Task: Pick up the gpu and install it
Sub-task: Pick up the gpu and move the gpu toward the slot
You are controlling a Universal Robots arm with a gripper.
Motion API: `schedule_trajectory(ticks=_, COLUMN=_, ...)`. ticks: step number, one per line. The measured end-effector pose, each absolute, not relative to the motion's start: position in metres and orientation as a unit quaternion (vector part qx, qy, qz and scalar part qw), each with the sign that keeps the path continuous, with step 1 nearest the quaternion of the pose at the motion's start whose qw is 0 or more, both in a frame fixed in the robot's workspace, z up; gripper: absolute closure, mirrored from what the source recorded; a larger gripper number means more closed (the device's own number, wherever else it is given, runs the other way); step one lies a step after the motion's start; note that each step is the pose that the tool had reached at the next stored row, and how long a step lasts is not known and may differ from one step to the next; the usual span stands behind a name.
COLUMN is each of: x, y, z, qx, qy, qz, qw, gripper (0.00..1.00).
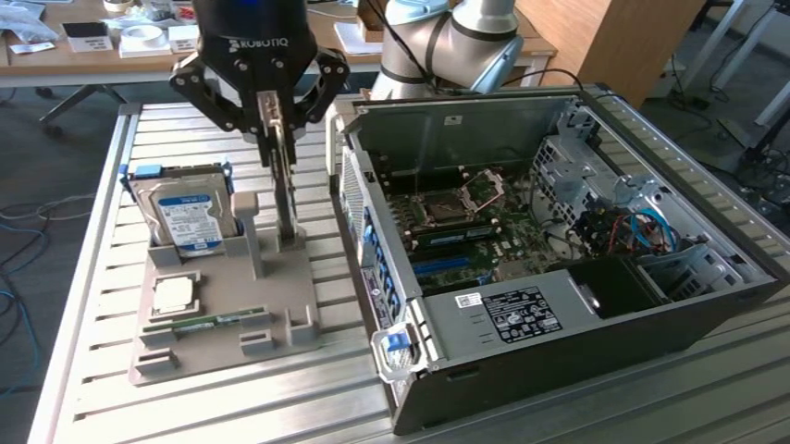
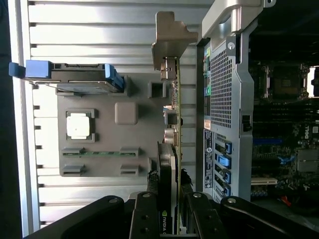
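The gpu [image 1: 287, 190] stands upright and edge-on over the grey holder tray [image 1: 247, 347], and its lower end reaches down to the tray's slotted post. In the wrist view the gpu [image 2: 173, 144] is a thin green board with a black cooler, its silver end bracket [image 2: 170, 35] at the far end. My gripper [image 1: 277, 129] comes down from above and is shut on the card's upper edge. The black fingers [image 2: 145, 215] press on both faces of the card, with the gripper [image 2: 172, 211] centred on it.
On the tray are a hard drive [image 1: 185, 211] with a blue-white label, a square processor [image 1: 173, 294] and a memory stick [image 1: 213, 322]. The open computer case [image 1: 691, 305] lies on the exterior view's right, motherboard [image 1: 475, 236] exposed. Its rear panel [image 2: 222, 94] is close beside the card.
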State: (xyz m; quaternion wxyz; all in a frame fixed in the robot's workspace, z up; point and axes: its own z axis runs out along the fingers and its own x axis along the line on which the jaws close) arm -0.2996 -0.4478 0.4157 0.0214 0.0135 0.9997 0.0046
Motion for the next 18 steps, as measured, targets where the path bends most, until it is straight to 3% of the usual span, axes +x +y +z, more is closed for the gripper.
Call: schedule_trajectory(ticks=18, x=-0.299, y=-0.448, z=0.438, qx=0.014, qy=1.0, qz=0.005, qw=0.021, gripper=0.73)
